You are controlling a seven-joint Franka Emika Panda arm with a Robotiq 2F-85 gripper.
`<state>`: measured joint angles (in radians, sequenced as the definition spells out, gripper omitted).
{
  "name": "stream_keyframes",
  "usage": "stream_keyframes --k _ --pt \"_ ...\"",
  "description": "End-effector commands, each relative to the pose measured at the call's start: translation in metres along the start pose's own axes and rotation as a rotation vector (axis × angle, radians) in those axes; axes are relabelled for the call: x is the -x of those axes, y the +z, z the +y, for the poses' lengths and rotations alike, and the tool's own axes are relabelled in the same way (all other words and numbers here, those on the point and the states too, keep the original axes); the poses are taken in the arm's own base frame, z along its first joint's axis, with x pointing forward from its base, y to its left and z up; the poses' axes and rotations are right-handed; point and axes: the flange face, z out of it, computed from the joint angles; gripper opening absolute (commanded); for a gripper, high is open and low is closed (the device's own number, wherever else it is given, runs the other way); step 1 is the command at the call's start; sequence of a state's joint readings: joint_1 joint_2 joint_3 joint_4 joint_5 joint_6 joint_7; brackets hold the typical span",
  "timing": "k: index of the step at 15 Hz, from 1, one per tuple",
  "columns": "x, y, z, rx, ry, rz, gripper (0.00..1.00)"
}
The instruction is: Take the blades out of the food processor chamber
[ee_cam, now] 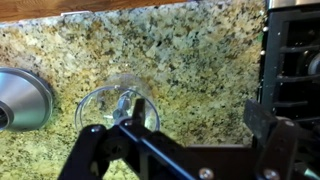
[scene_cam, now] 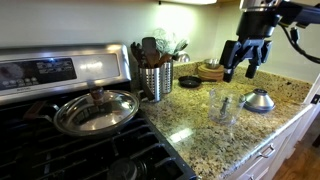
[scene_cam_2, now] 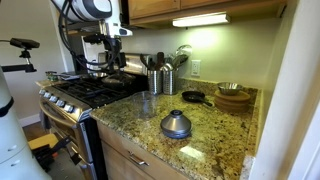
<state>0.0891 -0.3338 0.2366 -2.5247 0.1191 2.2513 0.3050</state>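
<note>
The food processor chamber (scene_cam: 222, 109) is a small clear cup standing on the granite counter, also seen in an exterior view (scene_cam_2: 147, 103). In the wrist view the chamber (ee_cam: 95, 103) sits lower left, with the grey blades (ee_cam: 124, 106) upright inside it. The blades show faintly in an exterior view (scene_cam: 224, 103). My gripper (scene_cam: 245, 60) hangs open and empty well above the counter, above and beside the chamber. In the wrist view my gripper (ee_cam: 198, 110) has its left finger overlapping the chamber's edge, and bare counter shows between the fingers.
A silver dome-shaped object (scene_cam: 258, 100) (ee_cam: 20, 98) lies next to the chamber. A steel utensil holder (scene_cam: 155, 80), a black skillet (scene_cam: 188, 82) and a metal bowl on a stack of round wooden boards (scene_cam: 210, 70) stand at the back. A stove with a lidded pan (scene_cam: 97, 110) borders the counter.
</note>
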Motion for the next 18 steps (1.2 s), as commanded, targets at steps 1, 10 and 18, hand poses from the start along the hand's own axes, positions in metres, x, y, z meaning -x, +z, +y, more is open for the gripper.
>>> stream_keyframes --k 1,10,18 --pt "-0.041 0.018 0.015 0.031 0.058 0.003 1.00" --pt "-0.069 0.048 0.031 0.042 0.092 -0.047 1.00" --pt "-0.076 0.059 0.059 0.036 0.157 -0.044 1.00"
